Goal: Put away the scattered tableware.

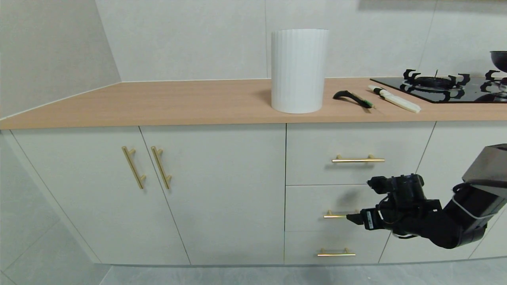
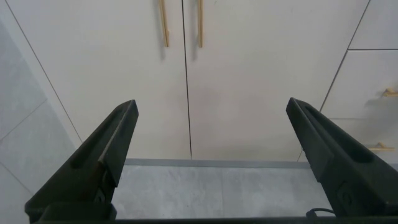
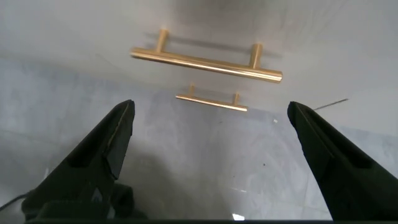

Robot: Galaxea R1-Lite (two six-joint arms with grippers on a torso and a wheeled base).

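Observation:
On the wooden counter (image 1: 178, 101) lie a black-handled utensil (image 1: 352, 97) and a white-bladed knife (image 1: 394, 99), to the right of a tall white ribbed container (image 1: 300, 71). My right gripper (image 1: 356, 217) is low in front of the drawer stack, at the right end of the middle drawer's brass handle (image 1: 336, 215). In the right wrist view the gripper (image 3: 211, 109) is open, with that handle (image 3: 206, 62) ahead of its fingers and nothing held. My left gripper (image 2: 211, 104) is open and empty, facing the double cabinet doors (image 2: 186, 81) near the floor.
A black gas hob (image 1: 447, 85) sits at the counter's right end. The drawer stack has a top handle (image 1: 358, 160) and a bottom handle (image 1: 336, 253). The cabinet doors to the left carry two brass handles (image 1: 146, 168). A grey tiled floor (image 2: 211, 186) lies below.

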